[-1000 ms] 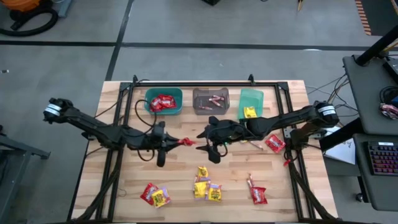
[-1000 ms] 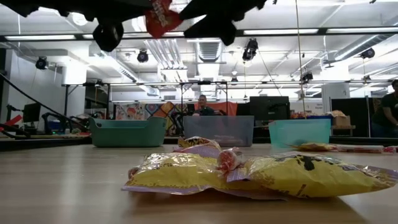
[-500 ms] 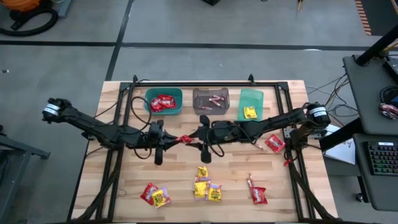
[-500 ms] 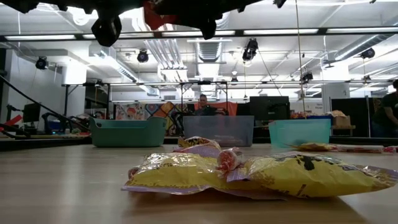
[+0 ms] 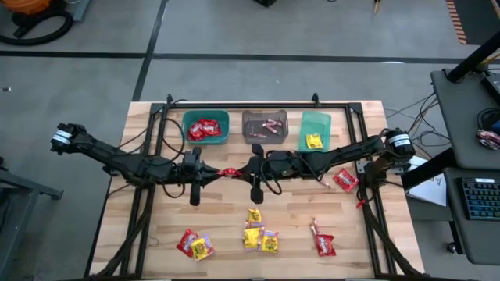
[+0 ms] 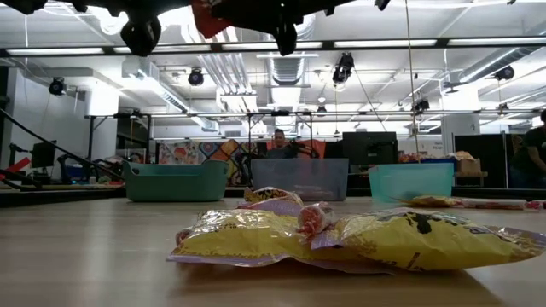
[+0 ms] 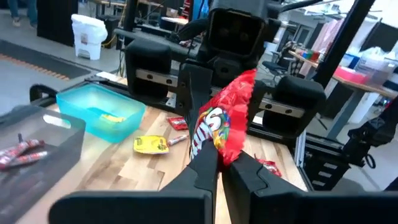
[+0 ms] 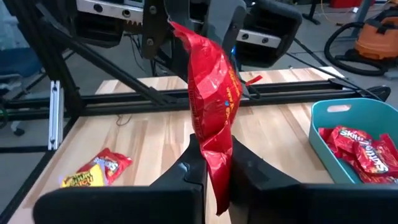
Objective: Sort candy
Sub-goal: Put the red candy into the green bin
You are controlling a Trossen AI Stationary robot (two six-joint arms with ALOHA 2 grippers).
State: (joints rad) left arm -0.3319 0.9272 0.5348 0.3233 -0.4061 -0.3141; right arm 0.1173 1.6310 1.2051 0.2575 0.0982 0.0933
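Mid-table, right gripper [image 5: 238, 172] now gripping red packet [image 5: 228, 172]

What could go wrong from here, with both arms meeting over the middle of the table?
Both grippers are shut on the same red packet: the left gripper and the right gripper pinch opposite ends in mid-air. If either arm pulls away before the other lets go, the wrapper may tear or slip.

If it drops, it would likely land on the bare table, not in the teal bin holding the other red packets.

The wrists sit close together and might bump.
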